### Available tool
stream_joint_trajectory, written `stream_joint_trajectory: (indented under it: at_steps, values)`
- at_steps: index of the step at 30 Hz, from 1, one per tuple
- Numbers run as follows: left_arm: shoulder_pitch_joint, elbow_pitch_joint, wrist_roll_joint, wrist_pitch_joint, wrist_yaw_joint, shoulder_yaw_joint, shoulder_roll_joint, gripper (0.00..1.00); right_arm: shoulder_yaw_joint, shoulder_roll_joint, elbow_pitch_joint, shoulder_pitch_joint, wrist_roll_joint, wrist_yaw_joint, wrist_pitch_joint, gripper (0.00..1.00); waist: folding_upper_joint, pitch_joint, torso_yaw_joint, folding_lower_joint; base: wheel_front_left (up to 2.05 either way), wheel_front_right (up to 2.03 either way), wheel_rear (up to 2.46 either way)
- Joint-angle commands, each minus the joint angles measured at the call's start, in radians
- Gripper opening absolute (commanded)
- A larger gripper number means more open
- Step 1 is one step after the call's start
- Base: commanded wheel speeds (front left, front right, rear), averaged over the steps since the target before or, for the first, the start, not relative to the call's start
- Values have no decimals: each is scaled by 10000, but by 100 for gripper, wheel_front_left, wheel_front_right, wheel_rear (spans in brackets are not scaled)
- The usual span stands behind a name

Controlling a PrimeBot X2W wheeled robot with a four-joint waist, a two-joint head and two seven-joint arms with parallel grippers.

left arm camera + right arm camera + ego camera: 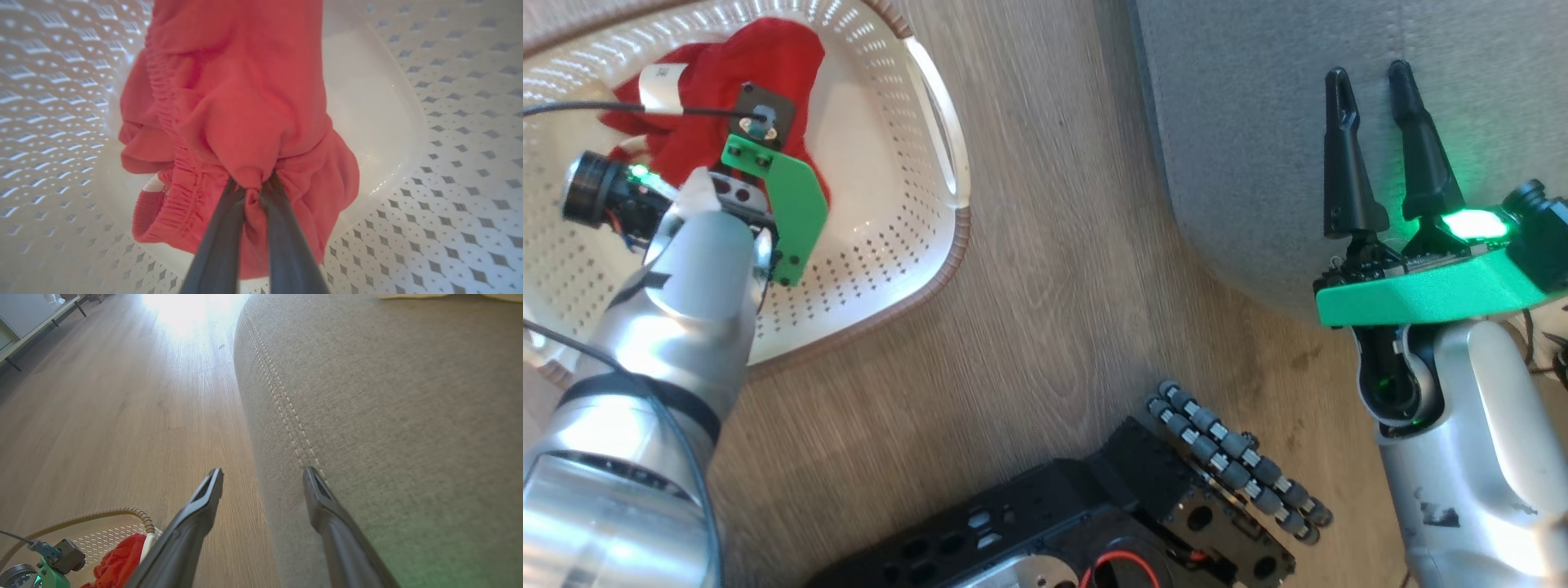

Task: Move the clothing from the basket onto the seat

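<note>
Clothing point(245, 102) between left fingers point(216, 253), inside basket point(449, 122)

Home, likely living room. Wood-look plank floor point(1045, 261). Big grey upholstered seat point(1258, 122) with stitched seams stands on it. Perforated basket point(890, 212) with red clothing point(727, 90) on floor near seat. Pale low cabinet point(24, 318) on dark legs farther off.
</note>
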Motion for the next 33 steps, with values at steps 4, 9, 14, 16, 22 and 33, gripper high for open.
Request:
stream_joint_trajectory:
  at_steps: [4, 9, 14, 16, 22, 33]
  values:
    - [741, -116, -271, -966, -56, 260, -188, 0, 0, -235, 105, 349, -125, -76, 94, 100, 0, -998, 449, -1, 0, 0, 0]
    - [1364, -120, -691, -2142, -258, 435, -565, 0, -172, -364, 188, 596, -306, -76, 94, 100, 0, -2305, 981, -1, 0, 0, 0]
    - [1944, -234, -1106, -3130, -469, 580, -787, 0, -201, -496, 337, 968, -516, -76, 94, 100, 0, -3643, 1471, -1, 0, 0, 0]
    - [2234, -438, -1296, -3353, -608, 647, -835, 0, -239, -525, 382, 1126, -578, -76, 94, 100, 0, -4155, 1669, -1, 0, 0, 0]
    - [3324, -2259, -1558, -3494, -662, 725, -886, 0, -315, -629, 536, 1653, -799, -76, 94, 100, 0, -5462, 2302, -1, 0, 0, 0]
    - [5803, -7632, -1189, -3499, -363, 2383, -891, 0, -364, -579, 769, 2420, -1164, -76, 94, 100, 0, -7348, 3011, -1, 0, 0, 0]
